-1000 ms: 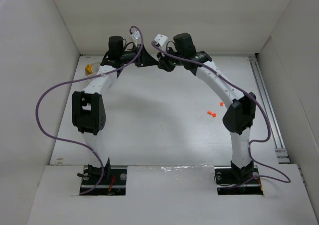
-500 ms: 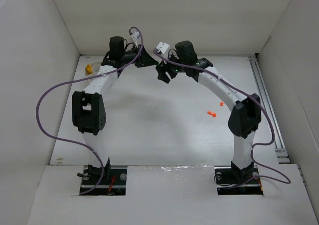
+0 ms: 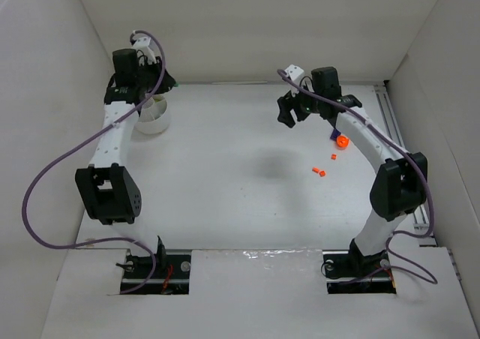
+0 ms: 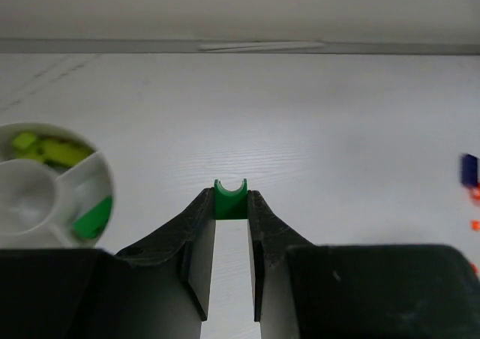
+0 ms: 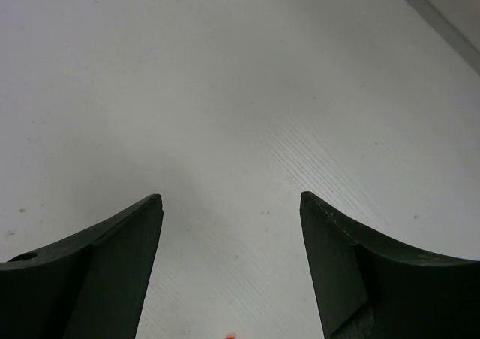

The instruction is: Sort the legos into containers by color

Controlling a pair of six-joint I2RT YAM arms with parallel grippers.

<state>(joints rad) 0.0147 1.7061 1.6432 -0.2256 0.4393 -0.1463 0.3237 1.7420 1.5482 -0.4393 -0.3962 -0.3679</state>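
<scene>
My left gripper (image 4: pixel 231 196) is shut on a small green lego (image 4: pixel 230 201), pinched at the fingertips. It hangs at the far left (image 3: pixel 166 84), just right of the round white container (image 3: pixel 154 118). In the left wrist view that container (image 4: pixel 34 196) holds yellow-green legos (image 4: pixel 52 150) in one section and a green one (image 4: pixel 94 217) in another. My right gripper (image 3: pixel 286 114) is open at the back right, with only bare table between its fingers (image 5: pixel 231 198). Orange legos (image 3: pixel 342 140) (image 3: pixel 319 172) and a dark blue lego (image 3: pixel 333 134) lie on the table under the right forearm.
White walls close in the table on the left, back and right. A metal rail (image 3: pixel 405 159) runs along the right edge. Purple cables loop off both arms. A red-orange speck (image 5: pixel 229 337) shows at the bottom edge of the right wrist view.
The left arm has swung from the back centre out to the far left beside the container. The right arm has pulled away to the right and its gripper has opened.
</scene>
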